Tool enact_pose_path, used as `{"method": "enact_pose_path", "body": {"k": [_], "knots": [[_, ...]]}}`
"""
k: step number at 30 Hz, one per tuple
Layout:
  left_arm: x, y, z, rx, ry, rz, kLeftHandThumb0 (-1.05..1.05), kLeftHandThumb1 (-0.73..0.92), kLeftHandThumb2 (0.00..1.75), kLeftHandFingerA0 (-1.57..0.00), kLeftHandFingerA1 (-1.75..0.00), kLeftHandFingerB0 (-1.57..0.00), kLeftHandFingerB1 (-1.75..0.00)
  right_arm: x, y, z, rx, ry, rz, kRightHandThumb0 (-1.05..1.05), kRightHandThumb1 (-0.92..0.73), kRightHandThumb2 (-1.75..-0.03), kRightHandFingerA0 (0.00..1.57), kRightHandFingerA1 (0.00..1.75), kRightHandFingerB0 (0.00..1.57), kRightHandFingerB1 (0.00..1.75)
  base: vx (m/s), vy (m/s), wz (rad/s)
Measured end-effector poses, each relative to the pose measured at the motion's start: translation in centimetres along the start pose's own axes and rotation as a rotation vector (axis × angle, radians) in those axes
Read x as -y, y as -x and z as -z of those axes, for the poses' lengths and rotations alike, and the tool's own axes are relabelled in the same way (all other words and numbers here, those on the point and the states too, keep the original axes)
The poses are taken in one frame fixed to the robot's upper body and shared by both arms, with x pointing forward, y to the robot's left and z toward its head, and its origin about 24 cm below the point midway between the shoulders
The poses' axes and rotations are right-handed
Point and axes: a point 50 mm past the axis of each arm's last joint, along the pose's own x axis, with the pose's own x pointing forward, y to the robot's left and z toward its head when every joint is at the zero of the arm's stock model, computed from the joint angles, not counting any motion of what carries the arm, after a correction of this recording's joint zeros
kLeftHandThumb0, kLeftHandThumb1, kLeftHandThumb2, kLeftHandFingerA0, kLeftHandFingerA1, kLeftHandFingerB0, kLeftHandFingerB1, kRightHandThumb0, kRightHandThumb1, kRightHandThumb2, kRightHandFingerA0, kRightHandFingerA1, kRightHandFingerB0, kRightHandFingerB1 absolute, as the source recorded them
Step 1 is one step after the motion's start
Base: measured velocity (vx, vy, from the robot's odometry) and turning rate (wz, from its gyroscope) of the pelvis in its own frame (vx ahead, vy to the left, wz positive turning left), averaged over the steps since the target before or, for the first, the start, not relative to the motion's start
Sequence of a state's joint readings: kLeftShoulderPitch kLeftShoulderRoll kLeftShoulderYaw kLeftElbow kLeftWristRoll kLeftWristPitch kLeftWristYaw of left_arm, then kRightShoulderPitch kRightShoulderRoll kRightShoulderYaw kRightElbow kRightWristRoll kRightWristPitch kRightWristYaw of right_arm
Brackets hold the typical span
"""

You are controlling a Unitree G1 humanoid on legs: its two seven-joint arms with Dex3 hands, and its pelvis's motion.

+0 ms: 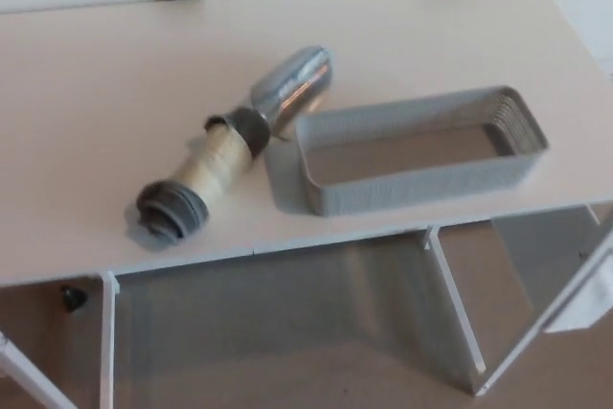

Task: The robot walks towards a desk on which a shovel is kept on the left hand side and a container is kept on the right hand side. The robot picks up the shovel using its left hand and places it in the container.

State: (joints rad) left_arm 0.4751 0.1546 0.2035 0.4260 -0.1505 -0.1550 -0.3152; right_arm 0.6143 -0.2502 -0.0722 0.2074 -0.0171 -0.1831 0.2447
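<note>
Two things lie on a white desk seen from above; neither robot hand shows, so their state cannot be told and no place can be given relative to them. Largest after the desk, a grey mesh container sits near the front edge, empty. Just left of it lies the shovel, slanted, its metal scoop beside the container's back left corner, its handle's grey end near the front edge.
</note>
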Motion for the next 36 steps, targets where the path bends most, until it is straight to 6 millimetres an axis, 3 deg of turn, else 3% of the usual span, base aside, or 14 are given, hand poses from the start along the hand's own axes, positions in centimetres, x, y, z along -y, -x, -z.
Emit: {"method": "enact_pose_path", "body": {"k": [1,2,6,20,36], "knots": [[0.3,0.1,-0.2,0.011,0.012,0.003,-0.36,0.61,0.74,-0.34,-0.46,-0.34,-0.42,0.0,0.0,0.0,0.0,0.001,-0.001,-0.28,-0.55,-0.54,0.76,0.57,0.44,0.48,0.16,0.139,0.06],[0.5,0.3,-0.4,0.023,0.022,0.005,-0.29,0.69,0.6,-0.39,-0.41,-0.37,-0.33,0.0,0.0,0.0,0.0,0.002,-0.002,-0.27,-0.54,-0.54,0.75,0.57,0.43,0.48,0.16,0.1,0.12],[0.9,1.0,-1.1,0.05,0.056,-0.004,-0.27,0.7,0.6,-0.39,-0.42,-0.36,-0.33,-0.2,-0.1,-0.1,0.001,0.004,-0.01,-0.27,-0.54,-0.54,0.76,0.58,0.43,0.48,0.12,0.021,0.06],[-0.1,0.6,0.3,-0.047,0.057,0.007,-0.29,0.66,0.59,-0.44,-0.42,-0.37,-0.33,-0.2,-0.5,-0.4,0.01,0.016,-0.005,-0.3,-0.54,-0.54,0.8,0.58,0.46,0.49,0.15,-0.017,0.01],[-0.1,0.2,0.3,-0.083,-0.012,0.059,-0.33,0.63,0.59,-0.48,-0.42,-0.4,-0.34,-0.5,-0.6,-0.5,0.019,0.016,-0.012,-0.29,-0.55,-0.54,0.79,0.58,0.46,0.48,0.06,0.073,0.05]]}}
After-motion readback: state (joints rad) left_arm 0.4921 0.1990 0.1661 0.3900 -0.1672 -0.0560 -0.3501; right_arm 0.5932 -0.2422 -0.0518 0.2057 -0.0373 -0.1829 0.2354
